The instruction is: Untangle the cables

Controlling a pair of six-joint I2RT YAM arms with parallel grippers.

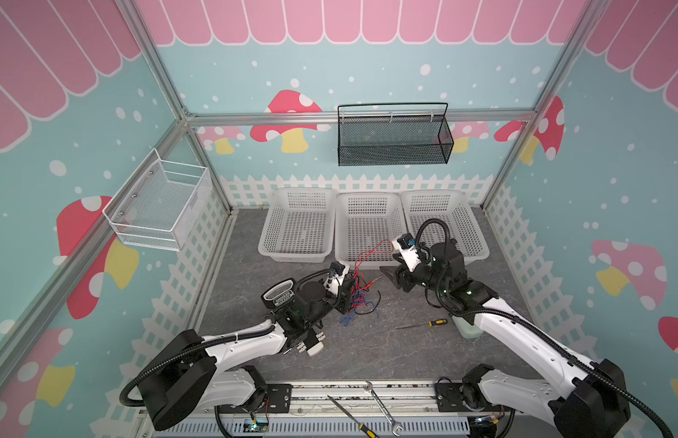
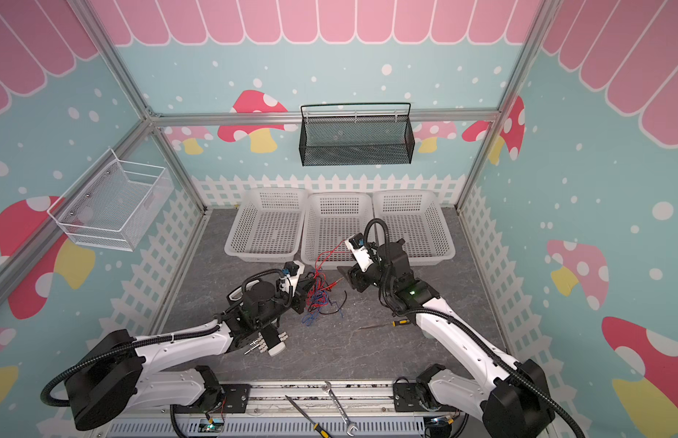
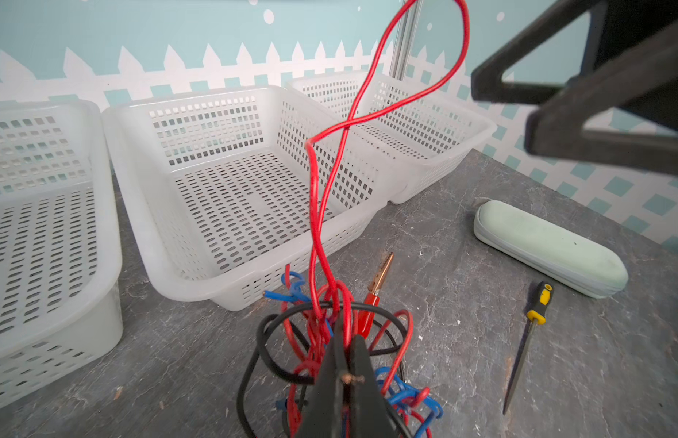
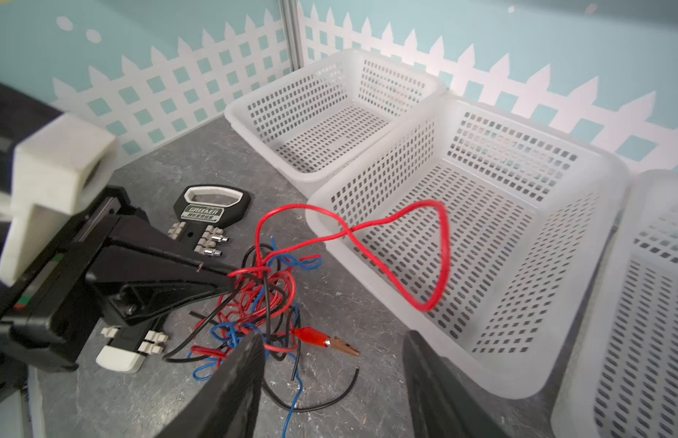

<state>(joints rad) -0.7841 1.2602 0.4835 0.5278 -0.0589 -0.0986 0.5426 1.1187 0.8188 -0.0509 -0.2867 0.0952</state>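
Left gripper [image 3: 343, 328]: clenched on the cables [image 1: 358, 299], tips buried in the knot and pinching red strands. Right gripper [image 4: 331, 336]: released, fingers [image 4: 231, 386] well apart, nothing between them, touching nothing. It hangs just right of the knot, above the table.

Cables: a tangle of red, black and blue on the grey table [image 1: 368, 352], centre, just on the near side of the middle basket [image 1: 369, 196]. One red loop [image 4: 440, 242] stands up out of the knot and arches over that basket's near rim, its base pinched in the left gripper. One crocodile clip [image 4: 318, 341] with a red sleeve lies at the knot's right side. Loose black and blue ends trail out on the near side.

Edges and room: the knot's far side is close to the basket row. The left side is taken by the left arm and a bit holder [image 4: 212, 208] beneath it. Bare table lies near of the knot, between the arms. A screwdriver [image 1: 424, 324] lies near right, apart from the cables, with a mint case [image 3: 549, 246] beyond it.

Counts:
- Floor baskets: 3, in a row along the far wall: left basket [image 1: 303, 190], middle, right basket [image 1: 432, 192].
- Wall baskets: 2, black mesh basket [image 1: 394, 148] far, white wire basket [image 1: 159, 204] left.
- Screwdrivers: 2, the second screwdriver [image 1: 349, 413] on the near rail.
- Spanner [image 1: 383, 407]: 1, same rail.
- Strands in the knot: cannot tell.
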